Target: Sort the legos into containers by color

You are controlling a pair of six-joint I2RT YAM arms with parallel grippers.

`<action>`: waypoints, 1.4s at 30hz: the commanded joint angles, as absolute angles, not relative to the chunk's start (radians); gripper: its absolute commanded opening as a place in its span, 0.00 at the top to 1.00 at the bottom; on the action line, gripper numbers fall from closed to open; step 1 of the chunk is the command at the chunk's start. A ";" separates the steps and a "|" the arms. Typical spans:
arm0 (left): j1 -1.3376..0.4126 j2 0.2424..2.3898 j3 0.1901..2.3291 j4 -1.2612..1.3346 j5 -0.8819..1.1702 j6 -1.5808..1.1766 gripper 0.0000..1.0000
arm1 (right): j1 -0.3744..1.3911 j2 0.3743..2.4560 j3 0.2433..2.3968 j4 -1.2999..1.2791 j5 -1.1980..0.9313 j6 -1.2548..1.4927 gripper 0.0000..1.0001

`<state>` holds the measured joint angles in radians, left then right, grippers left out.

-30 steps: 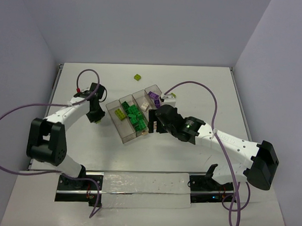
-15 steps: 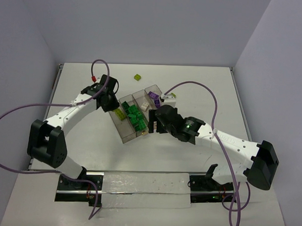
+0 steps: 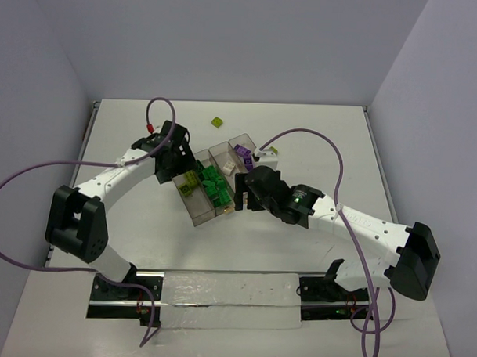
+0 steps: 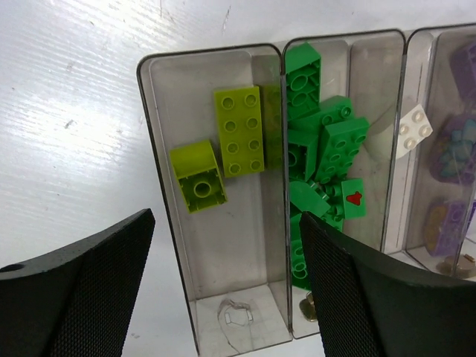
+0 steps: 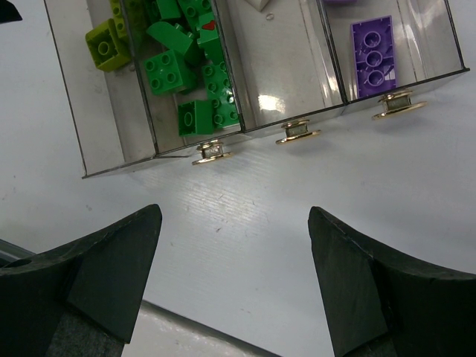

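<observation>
left pincer [image 4: 227,230]: jaws wide apart, nothing held, hanging over the tray [image 4: 210,53]. Straight ahead, between the fingers, is the end compartment. Two yellow-green bricks [image 4: 239,131] lie in it, one long and flat, one small, just beside each other. Next compartment to the right, running under the right finger [image 4: 372,297]: pile of dark green bricks [image 4: 323,160], one with a red mark. Further right, a white brick [image 4: 413,130] against the wall of the third compartment. Purple bricks [image 4: 455,223] in the fourth, at the edge of view.

right pincer [image 5: 234,219]: jaws wide apart too, empty, over bare tabletop [image 5: 245,223] just off the tray's tabbed end. Brass-coloured tabs [image 5: 297,132] directly ahead. Ahead-left are the dark greens, ahead-right a single purple brick [image 5: 372,53] lying flat, hollow underside up.

Beyond the tray from both pincers: loose yellow-green brick [image 3: 218,122] on the tabletop, well apart from the tray.
</observation>
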<state>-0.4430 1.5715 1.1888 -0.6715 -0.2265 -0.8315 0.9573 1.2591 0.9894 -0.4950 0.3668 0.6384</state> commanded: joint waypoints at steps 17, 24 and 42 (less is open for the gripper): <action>-0.153 1.879 1.560 -0.661 -0.255 -0.670 0.01 | 0.966 1.251 1.024 -0.483 0.413 0.637 0.13; -0.122 2.035 1.715 -0.673 -0.315 -0.607 0.01 | 0.968 1.259 1.028 -0.487 0.416 0.638 0.13; -0.094 2.199 1.755 -0.560 -0.244 -0.494 0.14 | 0.966 1.263 1.031 -0.501 0.428 0.655 0.13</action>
